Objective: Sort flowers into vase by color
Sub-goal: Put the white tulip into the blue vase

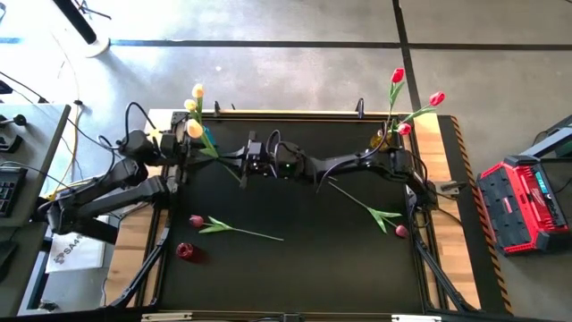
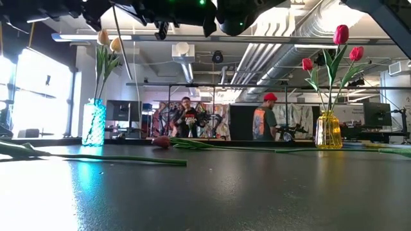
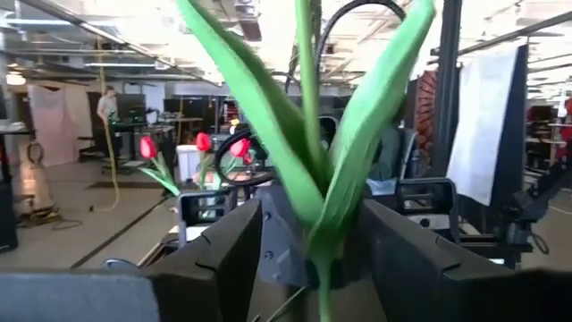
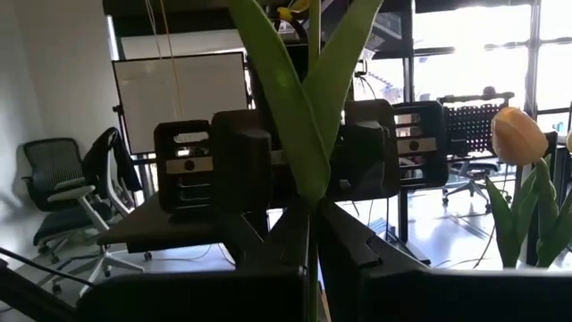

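My right gripper reaches across the table from its right side and is shut on a tulip's green stem, near the blue vase. What looks like this tulip's cream-yellow head shows at the stem's far end. My left gripper faces it, open, one finger on each side of the same stem without touching it. Two cream tulips stand in the blue vase. Three red tulips stand in the yellow vase. My right gripper pinches the stem between its two fingers, just below where the two long leaves branch off. The fingers come in level from the table's right side and lie across the stem. The flower stands roughly upright, with its lower stem clear of the table.
A dark pink tulip lies on the black mat at the near left, with a small red vase just in front of it. Another dark pink tulip lies at the right. People stand in the room beyond the table.
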Robot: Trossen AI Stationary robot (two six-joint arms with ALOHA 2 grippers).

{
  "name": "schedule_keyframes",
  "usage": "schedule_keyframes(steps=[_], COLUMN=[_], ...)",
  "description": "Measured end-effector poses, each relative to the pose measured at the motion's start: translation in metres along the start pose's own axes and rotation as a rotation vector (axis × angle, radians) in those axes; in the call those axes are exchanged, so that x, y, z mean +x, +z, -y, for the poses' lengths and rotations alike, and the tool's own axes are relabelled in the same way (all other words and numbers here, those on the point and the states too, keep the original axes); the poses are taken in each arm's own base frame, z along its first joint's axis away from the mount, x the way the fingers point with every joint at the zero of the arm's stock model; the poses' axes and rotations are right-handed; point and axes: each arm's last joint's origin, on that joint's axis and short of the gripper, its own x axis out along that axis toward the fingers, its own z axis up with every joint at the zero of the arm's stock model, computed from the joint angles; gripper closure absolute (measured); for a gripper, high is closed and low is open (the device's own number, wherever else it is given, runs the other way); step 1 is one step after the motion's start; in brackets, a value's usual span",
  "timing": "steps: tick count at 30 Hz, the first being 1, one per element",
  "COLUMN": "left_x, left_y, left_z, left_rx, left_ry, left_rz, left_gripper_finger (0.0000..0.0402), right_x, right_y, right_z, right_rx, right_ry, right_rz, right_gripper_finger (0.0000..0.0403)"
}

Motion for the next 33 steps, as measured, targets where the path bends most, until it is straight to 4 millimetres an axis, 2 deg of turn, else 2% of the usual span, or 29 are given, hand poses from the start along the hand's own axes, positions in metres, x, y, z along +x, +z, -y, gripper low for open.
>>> schedule_keyframes(steps=[4,7,16,23,28,33], left_x=[0.006,0.009,0.006,0.006,0.005,0.000], left_y=[-0.003,-0.005,-0.001,-0.002,-0.003,0.011], left_z=[0.000,0.000,0.001,0.002,0.001,-0.002], left_rx=[0.002,-0.009,0.008,-0.002,-0.017,0.023], left_ry=[-0.029,-0.039,0.008,0.005,0.023,0.178], left_rz=[-0.018,-0.032,0.008,-0.001,-0.036,-0.124], left_gripper_finger=[0.0228,0.0250,0.0388,0.0393,0.0397,0.0398], right_x=[0.000,0.000,0.000,0.000,-0.001,-0.012], right_y=[0.000,0.000,0.001,-0.002,-0.011,-0.050], right_z=[0.000,0.000,0.000,0.001,0.004,0.007], right_rx=[0.000,0.000,0.000,0.050,0.075,0.191], right_ry=[0.002,0.002,-0.001,0.023,0.007,-0.137], right_rz=[0.000,0.000,0.008,-0.024,-0.151,-0.488], right_gripper_finger=[0.0403,0.0403,0.0403,0.0397,0.0342,0.0266])
